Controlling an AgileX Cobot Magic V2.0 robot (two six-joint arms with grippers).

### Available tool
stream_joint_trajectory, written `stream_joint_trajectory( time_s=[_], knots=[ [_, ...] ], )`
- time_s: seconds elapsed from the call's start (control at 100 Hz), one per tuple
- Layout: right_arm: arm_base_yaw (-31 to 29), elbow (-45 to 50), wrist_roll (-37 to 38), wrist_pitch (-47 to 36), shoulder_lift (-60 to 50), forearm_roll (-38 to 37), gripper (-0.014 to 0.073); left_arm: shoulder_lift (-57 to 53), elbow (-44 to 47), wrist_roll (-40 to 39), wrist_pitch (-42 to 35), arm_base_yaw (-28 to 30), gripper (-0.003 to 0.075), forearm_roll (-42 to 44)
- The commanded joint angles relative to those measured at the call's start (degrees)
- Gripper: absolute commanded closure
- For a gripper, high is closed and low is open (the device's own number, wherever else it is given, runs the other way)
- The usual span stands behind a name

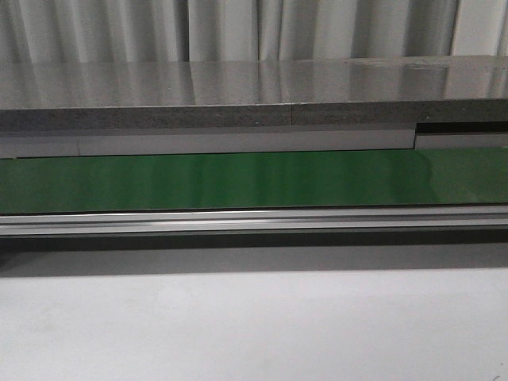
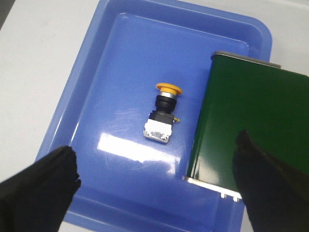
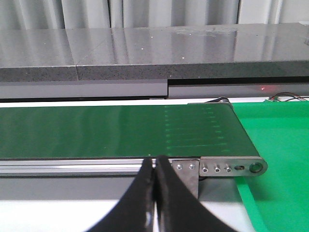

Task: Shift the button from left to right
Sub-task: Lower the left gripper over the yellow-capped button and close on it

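Observation:
The button (image 2: 161,113) lies on its side in a blue tray (image 2: 87,96) in the left wrist view, its yellow-orange cap pointing away from me and its black body toward me. My left gripper (image 2: 157,164) hangs open above the tray, its black fingers (image 2: 38,188) wide apart on either side of the button and clear of it. My right gripper (image 3: 155,164) is shut and empty, its tips in front of the conveyor's metal rail. Neither gripper nor the button shows in the front view.
A green conveyor belt (image 1: 254,178) runs across the front view, with a metal rail (image 1: 254,220) in front and a grey counter (image 1: 254,87) behind. Its end (image 2: 251,125) overlaps the blue tray. A green mat (image 3: 280,159) lies past the belt's other end (image 3: 231,169).

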Motion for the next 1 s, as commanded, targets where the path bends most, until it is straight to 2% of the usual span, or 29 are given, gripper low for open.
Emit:
stream_joint_trajectory(
  time_s=[0.0,0.1,0.22,0.42,0.99],
  knots=[
    [-0.08,-0.93,-0.40,-4.74,0.17,-0.33,0.0660,3.57,-4.54,4.21,-3.14,2.52,0.0103,-5.78],
    [-0.08,-0.93,-0.40,-4.74,0.17,-0.33,0.0660,9.50,-6.99,8.36,-2.72,4.91,0.0103,-11.35],
    [-0.08,-0.93,-0.40,-4.74,0.17,-0.33,0.0660,15.89,-9.08,10.52,-3.20,6.49,0.0103,-13.07],
    [-0.08,-0.93,-0.40,-4.74,0.17,-0.33,0.0660,22.13,-9.89,15.79,-4.18,6.88,0.0103,-19.36],
    [-0.08,-0.93,-0.40,-4.74,0.17,-0.33,0.0660,26.00,-9.89,15.93,-10.25,6.76,0.0103,-19.88]
  ],
)
